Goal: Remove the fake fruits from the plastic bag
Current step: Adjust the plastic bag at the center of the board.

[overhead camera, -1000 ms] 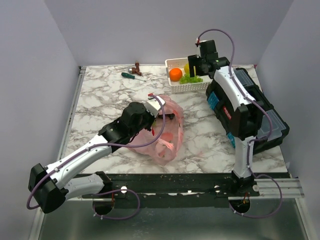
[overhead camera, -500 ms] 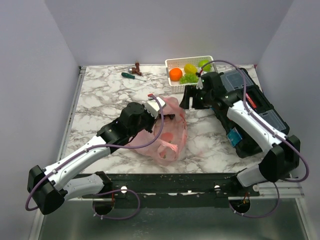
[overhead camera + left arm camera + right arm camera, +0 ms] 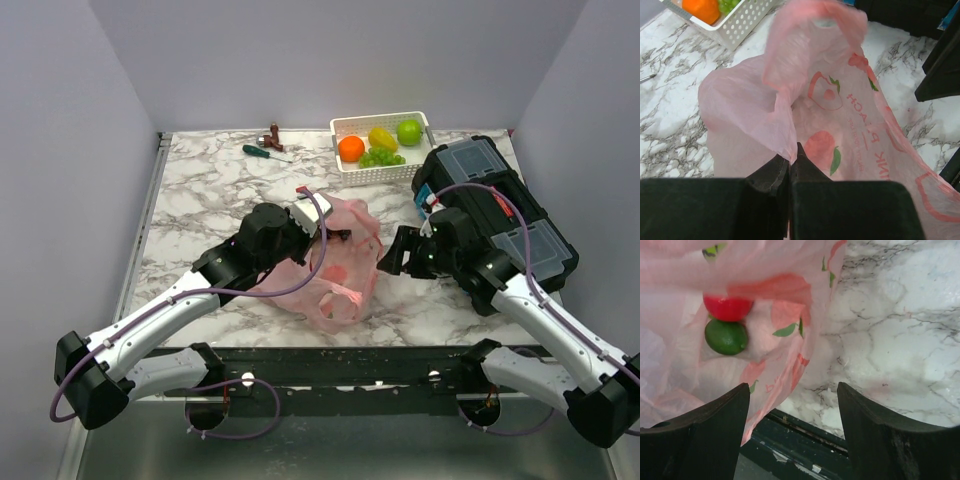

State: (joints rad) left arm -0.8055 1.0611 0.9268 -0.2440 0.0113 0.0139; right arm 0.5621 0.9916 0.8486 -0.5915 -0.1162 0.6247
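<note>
Top external: right end effector [image 3: 389, 259] has swung from basket [image 3: 376, 176] to bag [image 3: 336, 268].

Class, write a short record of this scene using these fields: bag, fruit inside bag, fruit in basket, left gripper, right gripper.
bag: pink plastic bag lying on the marble table
fruit inside bag: a red fruit touching a dark green fruit
fruit in basket: orange, lemon, green apple and green grapes, all in the white basket
left gripper: shut, pinching a fold of the bag
right gripper: open, holding nothing, pointed at the bag
</note>
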